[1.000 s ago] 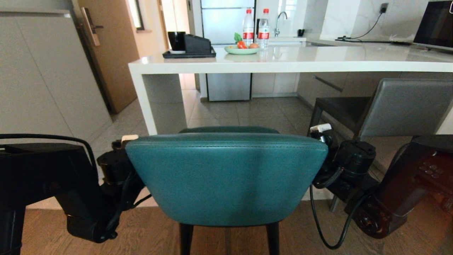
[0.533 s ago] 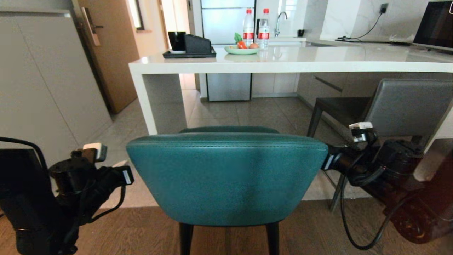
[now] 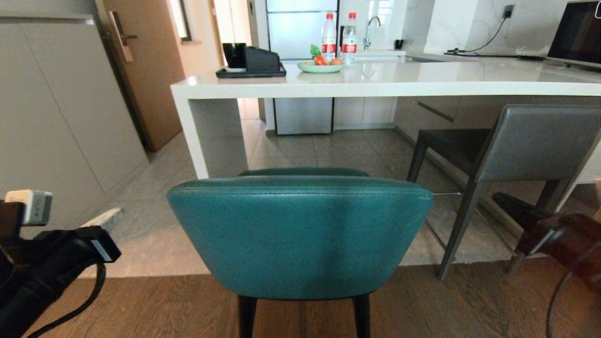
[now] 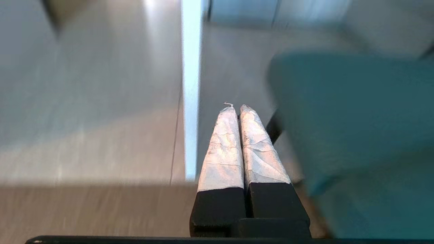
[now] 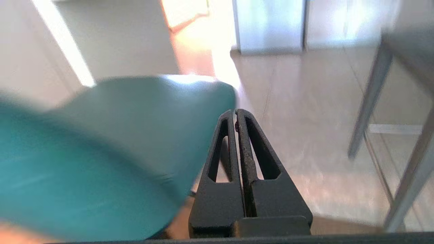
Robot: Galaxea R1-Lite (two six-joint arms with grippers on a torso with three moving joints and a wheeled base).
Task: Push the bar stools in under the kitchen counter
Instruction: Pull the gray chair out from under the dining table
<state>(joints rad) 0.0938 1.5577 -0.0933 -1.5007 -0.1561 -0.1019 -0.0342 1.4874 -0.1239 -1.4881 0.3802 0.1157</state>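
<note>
Step in hand: teal stool [image 3: 300,237] short of table [image 3: 375,84], not yet pushed in. Left gripper [image 4: 236,109], right gripper [image 5: 235,113]: jaws clenched, empty, flanking backrest, no contact. Next: press backrest forward. Grey stool [image 3: 526,141] after.

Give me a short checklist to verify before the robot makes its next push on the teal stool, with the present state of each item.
1. Left gripper shut: ok, the fingers are pressed together.
2. Right gripper shut: ok, the fingers meet at the tips.
3. Grippers in contact with the teal stool: not ok, both sit apart from the backrest, one on each side.
4. Teal stool under the kitchen counter: not ok, it stands well short of the slab.
5. Floor between stool and counter clear: ok where visible; the part behind the backrest is hidden.
6. Grey stool pushed in: cannot tell, though its seat reaches under the slab.
</note>
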